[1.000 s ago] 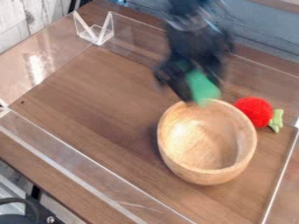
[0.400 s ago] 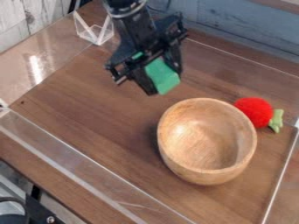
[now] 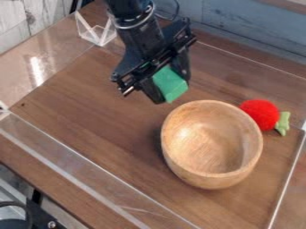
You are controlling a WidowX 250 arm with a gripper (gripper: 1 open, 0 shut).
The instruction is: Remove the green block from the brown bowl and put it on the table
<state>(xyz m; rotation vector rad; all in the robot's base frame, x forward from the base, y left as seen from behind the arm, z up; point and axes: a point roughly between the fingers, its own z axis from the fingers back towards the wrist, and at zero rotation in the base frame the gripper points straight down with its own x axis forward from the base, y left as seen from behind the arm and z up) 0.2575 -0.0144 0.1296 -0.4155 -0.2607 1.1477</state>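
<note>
My one tool (image 3: pixel 164 85) is at twelve o'clock in the view, reaching in from the top edge on a single dark arm (image 3: pixel 134 20). I have it clamped on the one green block (image 3: pixel 171 84), whose lower part shows below my dark fingers; how much more of it they cover, I can't tell. I'm holding the block above the brown wood-grain tabletop (image 3: pixel 89 103), a little up and toward eleven o'clock from the brown bowl (image 3: pixel 212 143).

There is just one bowl, round and thick-rimmed, sitting at four o'clock in the view. I count no blocks in it: zero. Touching or just beside its rim, toward one o'clock from its middle, lies one red strawberry-like toy (image 3: pixel 259 112), with green leaves (image 3: pixel 284 123) on its right side. At eleven o'clock, near the far edge, stands one clear, angular piece (image 3: pixel 96 29). One long clear strip (image 3: pixel 89 179) runs along the tabletop from nine o'clock down to six.
</note>
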